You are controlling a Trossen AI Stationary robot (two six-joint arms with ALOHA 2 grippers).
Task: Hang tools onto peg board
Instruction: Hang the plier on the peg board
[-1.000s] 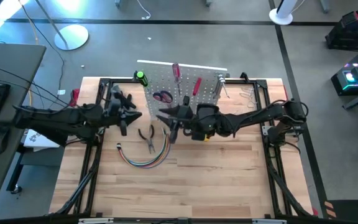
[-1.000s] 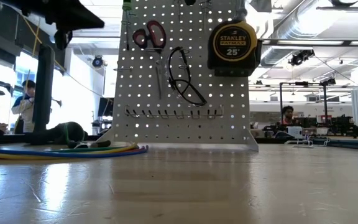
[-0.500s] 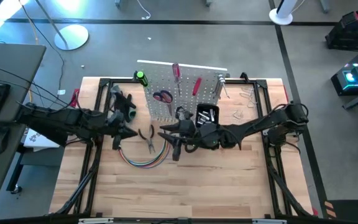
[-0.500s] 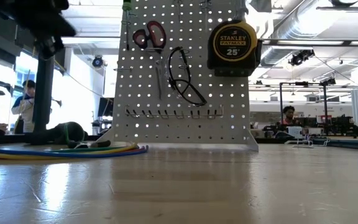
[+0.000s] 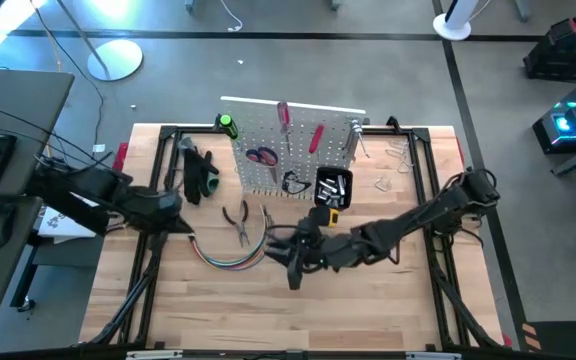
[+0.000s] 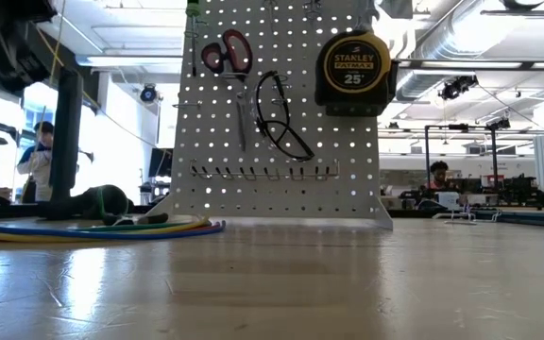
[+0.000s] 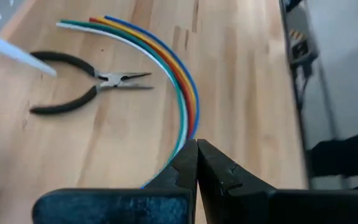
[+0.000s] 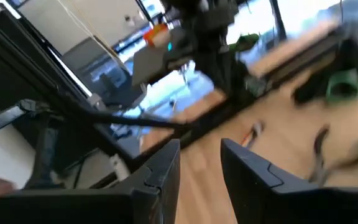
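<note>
The white peg board [image 5: 293,140] stands at the table's far side. In the low view it carries red scissors [image 6: 226,52], a yellow tape measure [image 6: 352,68], a black looped tool [image 6: 281,115] and a silver wrench [image 6: 242,118]. Black-handled pliers [image 5: 236,220] lie flat on the table beside the coloured cables [image 5: 233,255]. My right gripper [image 5: 286,262] hovers open and empty near the cables, in front of the board. My left gripper [image 5: 188,227] is shut and empty at the table's left, its tips [image 7: 196,155] pointing down toward the cables [image 7: 176,81] and pliers [image 7: 86,87].
A black bin [image 5: 333,185] on the board holds silver tools. Metal clamps [image 5: 396,155] lie at the far right. A black object [image 5: 200,175] rests left of the board. A black metal frame [image 5: 163,180] borders the table. People sit in the room behind [image 6: 36,156].
My right gripper has drawn back from the peg board toward the table's near edge and rolled its wrist, staying open. My left gripper has pulled back toward the table's left and near side and tipped downward, staying shut. The tools have not moved.
</note>
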